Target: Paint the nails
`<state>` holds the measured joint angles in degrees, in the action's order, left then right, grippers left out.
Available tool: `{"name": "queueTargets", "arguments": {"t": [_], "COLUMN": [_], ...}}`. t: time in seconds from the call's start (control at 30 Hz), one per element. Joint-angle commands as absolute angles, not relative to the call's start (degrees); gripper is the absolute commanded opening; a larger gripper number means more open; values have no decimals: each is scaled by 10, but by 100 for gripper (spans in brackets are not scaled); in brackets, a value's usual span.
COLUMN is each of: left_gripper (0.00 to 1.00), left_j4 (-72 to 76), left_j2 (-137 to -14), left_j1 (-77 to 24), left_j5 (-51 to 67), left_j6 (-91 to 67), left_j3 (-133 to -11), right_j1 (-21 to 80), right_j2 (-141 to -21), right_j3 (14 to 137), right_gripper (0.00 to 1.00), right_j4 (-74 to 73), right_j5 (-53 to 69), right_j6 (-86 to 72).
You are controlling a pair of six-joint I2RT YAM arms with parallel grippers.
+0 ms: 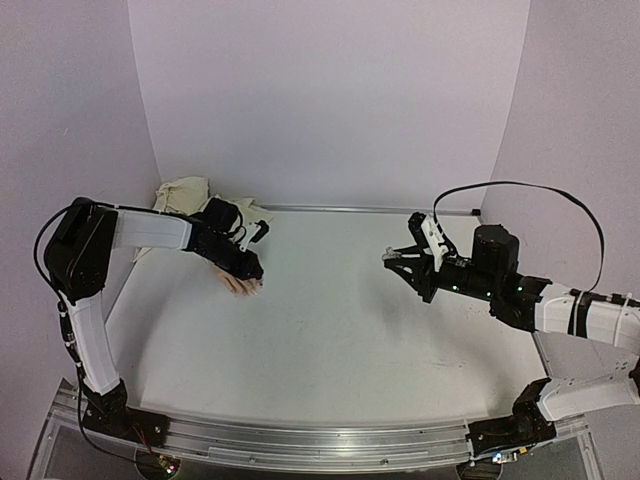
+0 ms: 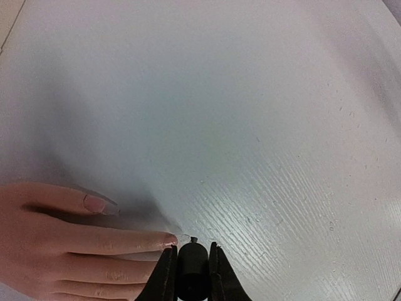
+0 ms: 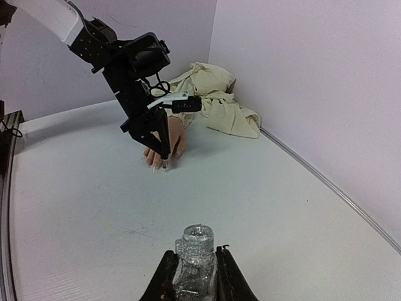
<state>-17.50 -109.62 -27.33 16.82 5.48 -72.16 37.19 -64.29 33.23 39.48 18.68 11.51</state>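
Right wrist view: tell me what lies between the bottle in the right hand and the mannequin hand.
Nothing but bare white table separates the bottle from the mannequin hand; the right wrist view shows it.

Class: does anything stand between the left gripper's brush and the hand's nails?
Nothing visible does. The left gripper holds the brush with its tip right at one nail of the hand.

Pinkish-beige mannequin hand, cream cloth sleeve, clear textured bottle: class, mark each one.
Pinkish-beige mannequin hand (image 2: pixel 53 246), left wrist view, on a finger.
Cream cloth sleeve (image 3: pixel 218 103), right wrist view, its crumpled middle.
Clear textured bottle (image 3: pixel 196 241), right wrist view, its neck.
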Motion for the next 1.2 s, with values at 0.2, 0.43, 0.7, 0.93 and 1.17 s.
{"name": "queueTargets", "arguments": {"t": [0.2,0.43,0.7,0.93,1.17], "left_gripper": [0,0,0,0,0], "left_j4": [-153,-152,-153,-153,-153], "left_j2": [-1062,-1076,-1087,-1094,-1097], "left_j1": [-271,-266,-265,-264,-264], "left_j5": [151,143,148,150,145], "left_j6": [54,57,57,57,59], "left_j3": [-732,-740,-744,-747,-748], "right_j1": [370,370,370,371,370], "right_j2": [-633,-631,-632,-633,-632], "right_j3": [339,338,338,338,338], "right_gripper": [0,0,0,0,0], "right_j4": [433,433,433,433,433], "right_j5": [196,195,194,194,194], "right_j6": [108,108,109,109,109]}}
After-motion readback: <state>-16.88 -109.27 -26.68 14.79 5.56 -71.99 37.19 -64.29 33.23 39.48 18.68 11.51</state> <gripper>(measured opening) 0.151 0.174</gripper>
